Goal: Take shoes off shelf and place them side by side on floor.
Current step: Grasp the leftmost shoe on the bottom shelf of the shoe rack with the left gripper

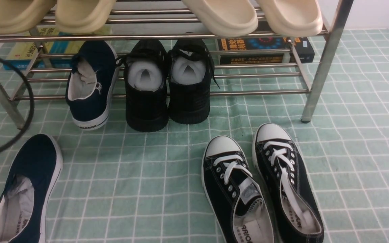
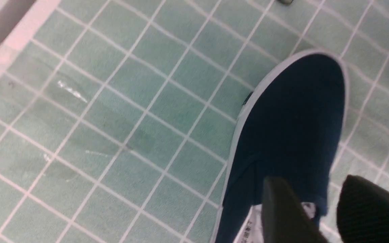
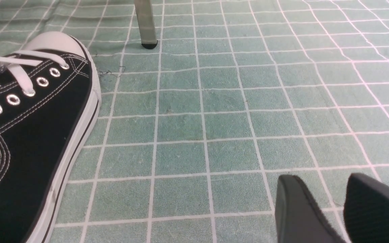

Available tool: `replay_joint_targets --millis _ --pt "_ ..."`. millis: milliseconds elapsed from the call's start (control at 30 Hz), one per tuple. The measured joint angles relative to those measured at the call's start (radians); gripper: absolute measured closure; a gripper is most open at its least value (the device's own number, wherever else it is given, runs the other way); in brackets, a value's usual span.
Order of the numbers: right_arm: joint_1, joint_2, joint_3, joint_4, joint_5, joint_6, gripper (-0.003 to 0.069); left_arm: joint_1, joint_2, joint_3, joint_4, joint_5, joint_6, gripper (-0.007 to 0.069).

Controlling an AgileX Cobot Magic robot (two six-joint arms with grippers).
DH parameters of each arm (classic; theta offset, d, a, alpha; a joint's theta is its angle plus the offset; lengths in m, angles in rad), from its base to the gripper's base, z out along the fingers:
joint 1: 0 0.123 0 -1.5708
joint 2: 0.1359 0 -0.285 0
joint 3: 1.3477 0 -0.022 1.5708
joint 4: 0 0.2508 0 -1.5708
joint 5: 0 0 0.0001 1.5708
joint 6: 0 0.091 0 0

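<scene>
The mint-green gridded floor (image 1: pixel 147 175) fills all three views and is slightly wrinkled. Along its far edge stands the silver tube shelf (image 1: pixel 319 77), two tiers high. Four cream slippers (image 1: pixel 221 17) sit on the top tier with their ends overhanging the front bar. Stacked books (image 1: pixel 265 47) show behind the lower tier's bars at the right end, and more show at the left end. A pair of black sneakers with white toe caps (image 1: pixel 282 175) lies side by side on the floor near the near edge, right of centre, toes toward the shelf. An all-black lace-up pair (image 1: pixel 147 108) leans on the middle of the lower tier with its heels down on the floor. Just beside it on the left is one navy shoe (image 1: pixel 91 98), still on the shelf, toe up on the bars and heel touching the floor. The other navy shoe (image 1: pixel 35 162) lies flat on the floor at the near-left corner, toe toward the shelf and well apart from its mate. The left end effector (image 2: pixel 312 189) hangs over this shoe's opening with its fingers spread. They do not touch the shoe. The right end effector (image 3: pixel 319 189) is also spread and holds nothing, above bare floor beside the white-toed sneakers.
</scene>
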Motion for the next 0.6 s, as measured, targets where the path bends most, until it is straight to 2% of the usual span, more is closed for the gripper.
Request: replay_joint_targets --millis 67,167,300,433,567,600 --pt "0.000 0.000 0.000 0.000 0.000 0.000 0.0420 0.000 0.025 -0.062 -0.044 0.036 0.048 0.0564" --pt "0.000 0.000 0.000 0.000 0.000 0.000 0.0420 -0.008 0.080 -0.133 -0.131 0.082 0.146 0.0621" --pt "0.000 0.000 0.000 0.000 0.000 0.000 0.0420 -0.063 0.178 -0.215 -0.216 0.115 0.216 0.0624" --pt "0.000 0.000 0.000 0.000 0.000 0.000 0.0420 -0.147 0.282 -0.289 -0.223 0.115 0.222 0.0605" --pt "0.000 0.000 0.000 0.000 0.000 0.000 0.0420 -0.217 0.387 -0.357 -0.186 0.111 0.168 0.0552" --pt "0.000 0.000 0.000 0.000 0.000 0.000 0.0420 -0.237 0.421 -0.381 -0.156 0.098 0.120 0.0522"
